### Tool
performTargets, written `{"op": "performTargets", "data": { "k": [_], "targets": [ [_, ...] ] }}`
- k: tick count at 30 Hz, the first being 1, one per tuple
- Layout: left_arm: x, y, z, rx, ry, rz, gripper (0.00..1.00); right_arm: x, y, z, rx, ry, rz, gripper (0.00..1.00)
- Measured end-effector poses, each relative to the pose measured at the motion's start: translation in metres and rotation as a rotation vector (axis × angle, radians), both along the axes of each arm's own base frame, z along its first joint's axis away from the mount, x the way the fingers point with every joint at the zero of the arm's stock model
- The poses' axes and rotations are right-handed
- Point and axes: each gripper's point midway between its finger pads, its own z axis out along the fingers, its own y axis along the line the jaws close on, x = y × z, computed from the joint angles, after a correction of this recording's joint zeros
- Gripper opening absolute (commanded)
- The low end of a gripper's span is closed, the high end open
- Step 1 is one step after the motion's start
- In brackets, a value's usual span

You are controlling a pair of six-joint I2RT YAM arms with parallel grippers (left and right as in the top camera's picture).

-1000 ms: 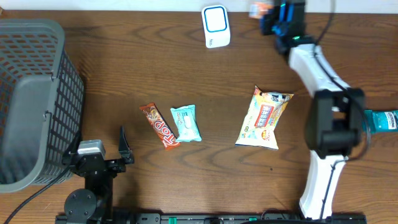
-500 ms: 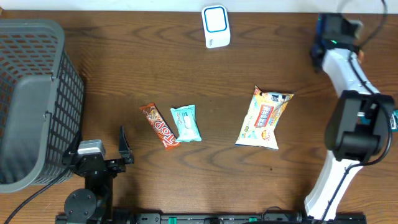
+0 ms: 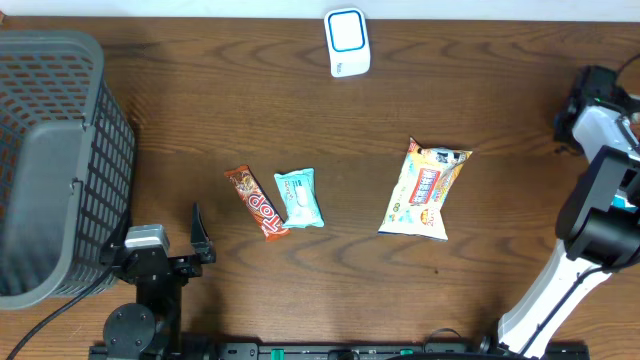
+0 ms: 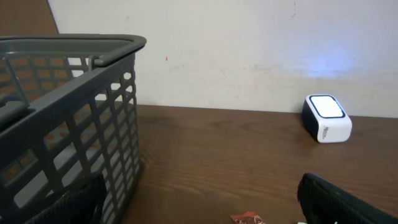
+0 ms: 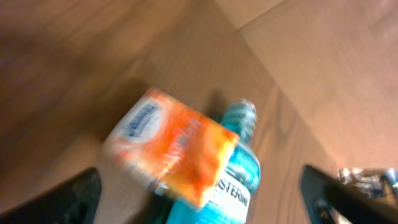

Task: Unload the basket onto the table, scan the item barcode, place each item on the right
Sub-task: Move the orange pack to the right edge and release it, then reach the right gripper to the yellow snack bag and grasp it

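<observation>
The item, an orange and white packet [image 5: 168, 146], shows blurred in the right wrist view, loose in the air over a blue Listerine bottle [image 5: 233, 183]. My right gripper [image 5: 202, 208] is open, its fingers far out to either side and touching nothing. Overhead, the right arm [image 3: 598, 105] reaches off the table's right edge. The white scanner [image 3: 347, 41] sits at the back centre. At the front left my left gripper [image 4: 202, 211] is open and holds nothing.
A grey basket [image 3: 50, 160] fills the left side. On the table lie a Top bar [image 3: 258, 202], a teal packet [image 3: 299, 197] and a yellow snack bag [image 3: 425, 188]. The scanner [image 4: 326, 117] and basket [image 4: 74, 124] also show from the left wrist.
The right arm swung from beside the scanner to the table's right edge, its jaws opened and the orange packet came free. The left arm stayed still.
</observation>
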Motion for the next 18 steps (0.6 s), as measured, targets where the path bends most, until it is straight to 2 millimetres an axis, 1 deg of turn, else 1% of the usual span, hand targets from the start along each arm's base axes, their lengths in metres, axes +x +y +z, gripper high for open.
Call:
{"op": "performTargets", "data": {
  "k": [2,3,6,7,8,9,11,13,14,16,17,18],
  "targets": [
    [0.000,0.000,0.000,0.000,0.000,0.000,0.98,0.014,0.019,0.018,0.029,-0.051,0.056,0.99],
    [0.000,0.000,0.000,0.000,0.000,0.000,0.98,0.022,0.030,0.031,0.046,-0.091,0.092,0.99],
    [0.000,0.000,0.000,0.000,0.000,0.000,0.98,0.048,0.075,0.086,0.099,-0.243,0.224,0.99],
    [0.000,0.000,0.000,0.000,0.000,0.000,0.98,0.054,0.092,0.107,0.117,-0.290,0.272,0.99],
    [0.000,0.000,0.000,0.000,0.000,0.000,0.98,0.058,0.116,0.130,0.146,-0.338,0.336,0.99],
    [0.000,0.000,0.000,0.000,0.000,0.000,0.98,0.059,0.133,0.145,0.166,-0.367,0.380,0.99],
    [0.000,0.000,0.000,0.000,0.000,0.000,0.98,0.059,0.177,0.172,0.233,-0.411,0.496,0.99],
    [0.000,0.000,0.000,0.000,0.000,0.000,0.98,0.058,0.217,0.182,0.317,-0.426,0.602,0.99],
    [0.000,0.000,0.000,0.000,0.000,0.000,0.98,0.057,0.242,0.182,0.380,-0.422,0.667,0.99],
    [0.000,0.000,0.000,0.000,0.000,0.000,0.98,0.054,0.284,0.174,0.502,-0.392,0.770,0.99],
    [0.000,0.000,0.000,0.000,0.000,0.000,0.98,0.050,0.308,0.167,0.580,-0.363,0.826,0.99],
    [0.000,0.000,0.000,0.000,0.000,0.000,0.98,0.046,0.328,0.159,0.644,-0.334,0.867,0.99]
  ]
}}
